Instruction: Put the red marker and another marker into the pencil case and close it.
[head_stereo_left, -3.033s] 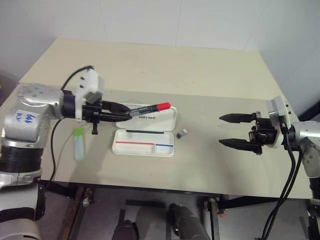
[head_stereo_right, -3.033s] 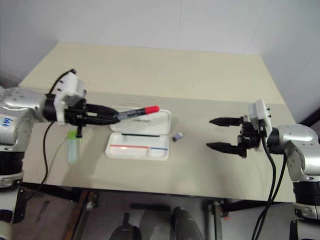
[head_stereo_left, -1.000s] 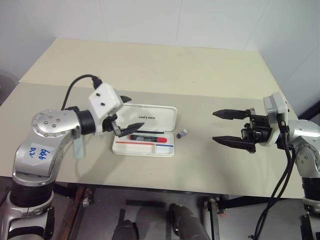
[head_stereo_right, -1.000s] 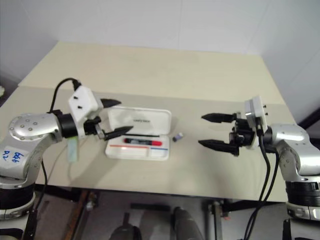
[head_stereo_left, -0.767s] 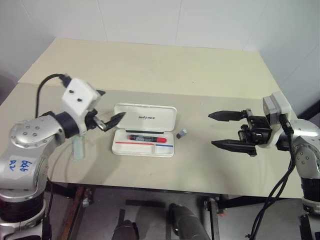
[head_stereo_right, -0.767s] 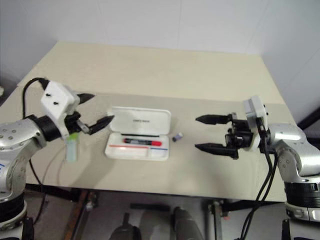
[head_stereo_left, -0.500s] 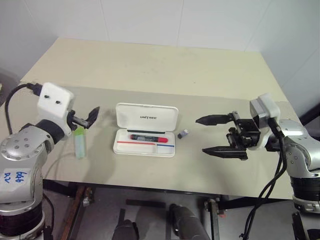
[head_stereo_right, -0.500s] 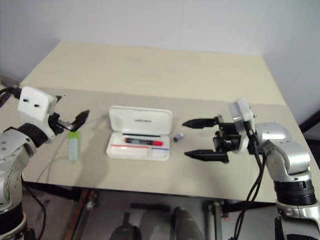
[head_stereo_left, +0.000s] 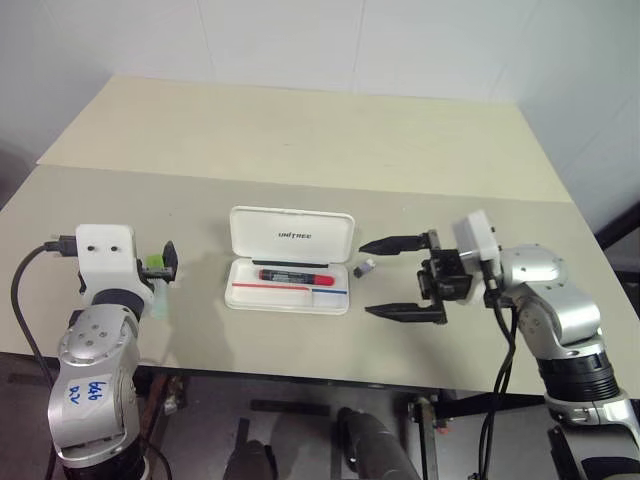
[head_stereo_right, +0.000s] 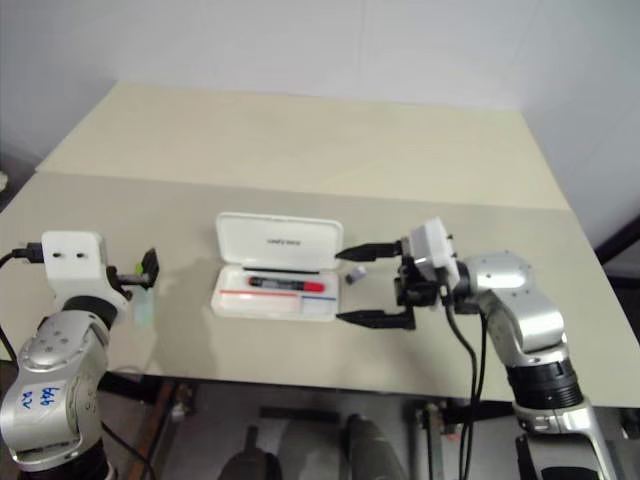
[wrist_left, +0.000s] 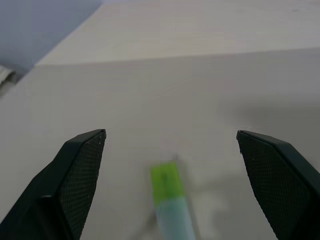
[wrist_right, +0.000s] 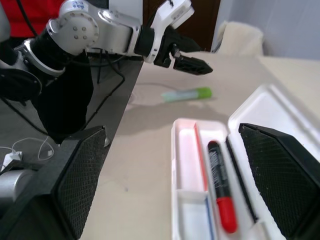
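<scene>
Looks like a robotics lab or test bay, not a home. Bare beige table (head_stereo_left: 300, 130) made of two joined tops on a metal frame, pushed against plain white wall panels (head_stereo_left: 280, 40) at 12 o'clock. Loose black cables (wrist_right: 107, 95) hang off the table edge in the right wrist view, with dark floor below. A white cloth-like bundle (wrist_right: 240, 37) sits farther back; can't tell what it is.

A tiny dark grey-blue piece (head_stereo_left: 366, 267) lies on the beige tabletop (head_stereo_left: 300, 140), between the two spread black fingers at the right and near the upper one's tip. The tabletop runs as two boards with a seam (head_stereo_left: 200, 176) across, beyond all the fingers. White walls (head_stereo_left: 300, 40) rise behind. Black cables (wrist_right: 112, 95) hang off the table's edge.
</scene>
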